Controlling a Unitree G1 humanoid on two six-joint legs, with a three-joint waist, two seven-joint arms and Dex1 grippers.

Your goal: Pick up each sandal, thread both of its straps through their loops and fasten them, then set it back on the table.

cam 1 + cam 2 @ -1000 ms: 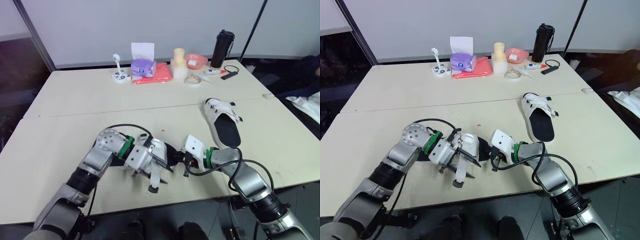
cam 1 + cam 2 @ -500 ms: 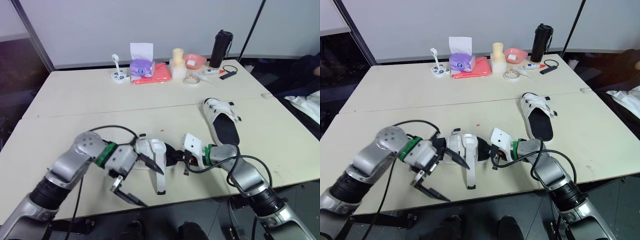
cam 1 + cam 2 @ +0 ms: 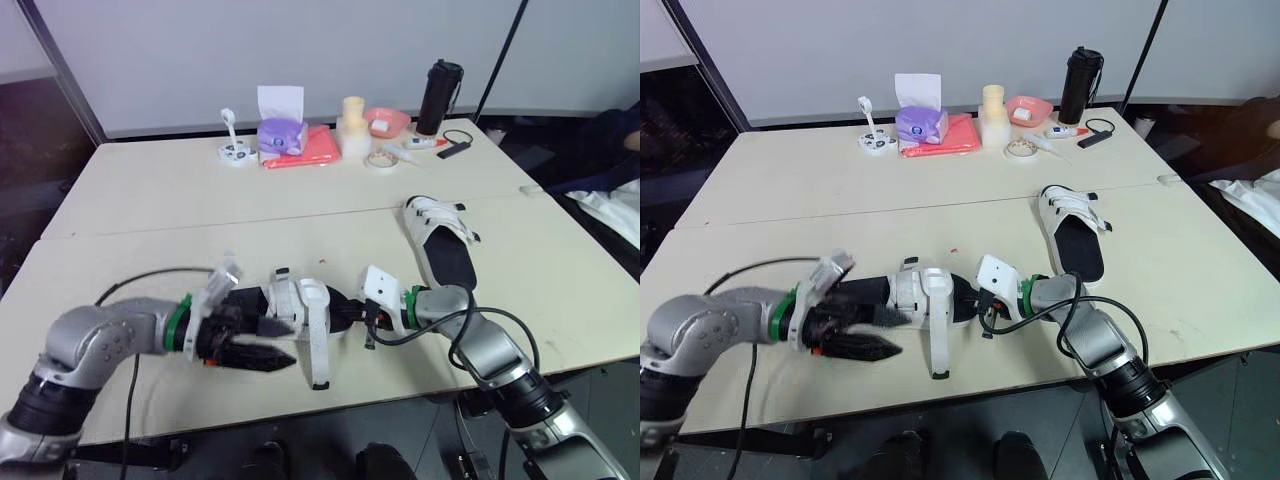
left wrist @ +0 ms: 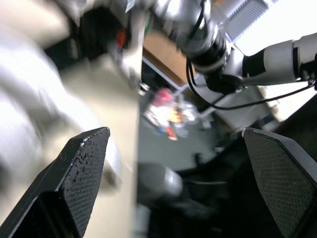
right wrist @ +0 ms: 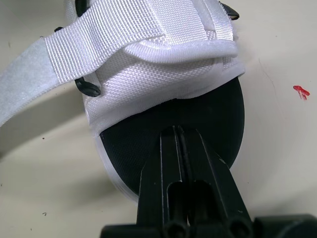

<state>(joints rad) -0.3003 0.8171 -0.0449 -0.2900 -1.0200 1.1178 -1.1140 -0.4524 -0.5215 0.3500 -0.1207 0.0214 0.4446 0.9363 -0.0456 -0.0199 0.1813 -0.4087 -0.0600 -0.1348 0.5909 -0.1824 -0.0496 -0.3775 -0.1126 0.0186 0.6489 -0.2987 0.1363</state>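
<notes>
- Spanning the scene, the pale beige table (image 3: 150, 190) carries both sandals, plus a cluster of small clutter along its far edge, well away from the work.
- The second white sandal with a black footbed (image 3: 445, 262) lies flat on the right side of the table, apart from both arms. Its straps cross the upper, though whether they are fastened is too small to tell.
- The near white-strapped sandal (image 3: 298, 300) lies close to the near edge, between the two arms, sole down on the table.
- One long white strap (image 3: 318, 345) of this near sandal trails loose toward the near edge, its dark tip on the table. That strap is plainly unfastened, so this sandal looks only partly done.
- A small black loop (image 5: 88, 88) shows at the side of the upper, where another band is folded across.
- The left gripper (image 3: 292, 343) hovers over the left part of the near sandal, its two black fingers spread wide and holding nothing.
- The right gripper (image 5: 179, 130) has its fingers pressed together, tips over the black footbed at the sandal's right end, probably steadying it.
- Judging by this, the loose strap has yet to be threaded and fastened, and the sandal then set down.
</notes>
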